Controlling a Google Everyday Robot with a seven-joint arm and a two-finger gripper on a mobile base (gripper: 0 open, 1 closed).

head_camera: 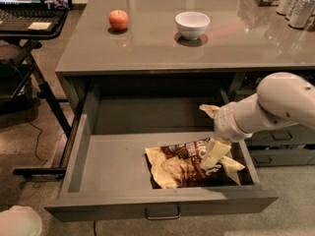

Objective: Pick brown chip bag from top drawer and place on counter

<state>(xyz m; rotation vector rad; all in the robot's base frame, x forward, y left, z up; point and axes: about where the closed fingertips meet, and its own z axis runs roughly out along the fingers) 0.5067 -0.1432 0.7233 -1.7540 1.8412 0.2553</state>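
Down inside the pulled-out top drawer (113,163), my claw (210,162) hangs at the right-hand end, pointing downward, with its tip against the picture of the brown chip bag (179,165). From this angle I cannot tell whether the tip is touching the bag or is just above it. My claw is wide open, and nothing shows it gripping anything.

The bag lies flat and crumpled on the drawer floor, under my claw and spreading out to its left, close to the drawer's front wall. One cream corner of it pokes out on the right of my claw. Left of the bag, well away from my claw, is bare grey drawer floor. A small metal bar handle (162,213) sits on the drawer front, below and to the left of my claw.

My white arm (275,104) reaches in from the right, passing in front of the narrower stacked drawers (280,146).

Beyond and above my claw stretches the glossy counter (147,50). A white bowl (192,23) stands on it, slightly to the left of my claw's line. A red apple (118,19) sits farther left, apart from the bowl. Some cans (299,6) stand at the far right corner.
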